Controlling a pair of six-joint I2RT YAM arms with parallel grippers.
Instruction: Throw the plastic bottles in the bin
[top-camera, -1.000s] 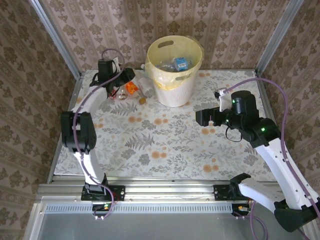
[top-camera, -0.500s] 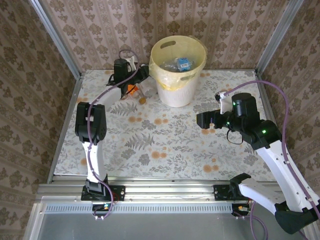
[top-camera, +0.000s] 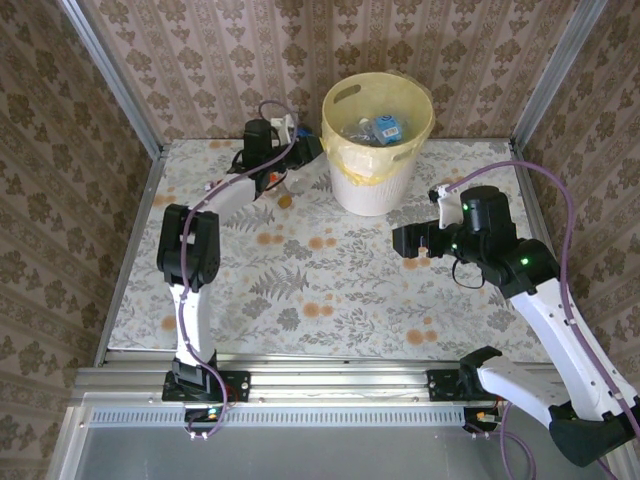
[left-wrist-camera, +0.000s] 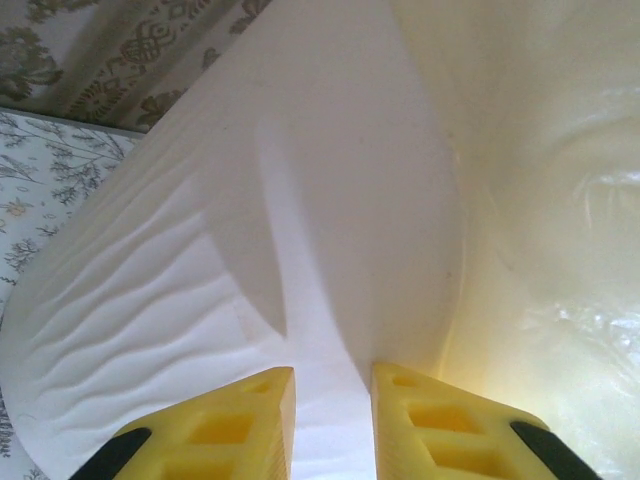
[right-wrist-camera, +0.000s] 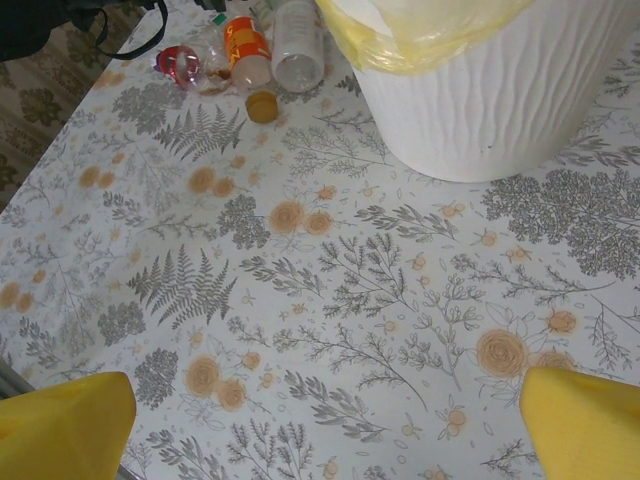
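Observation:
The pale yellow bin (top-camera: 378, 150) stands at the back of the table, with several bottles inside, one with a blue label (top-camera: 388, 127). My left gripper (top-camera: 312, 150) is pressed against the bin's left wall (left-wrist-camera: 330, 200); its yellow fingers (left-wrist-camera: 240, 425) stand a narrow gap apart, holding nothing. Behind that arm a few bottles (top-camera: 270, 180) lie on the table: a crushed red-capped one (right-wrist-camera: 180, 65), an orange-labelled one (right-wrist-camera: 245, 45) and a clear one (right-wrist-camera: 298, 40). My right gripper (top-camera: 410, 240) hovers wide open over the floral table (right-wrist-camera: 325, 420), well in front of the bin (right-wrist-camera: 500, 90).
A loose brown cap (right-wrist-camera: 262, 105) lies near the bottles. A yellow liner bag (right-wrist-camera: 420, 40) hangs over the bin's rim. Patterned walls and metal posts enclose the table on the left, back and right.
My left gripper swung right from the bottles to the bin's side, and the bin has slid right across the back of the table. The right arm has barely moved.

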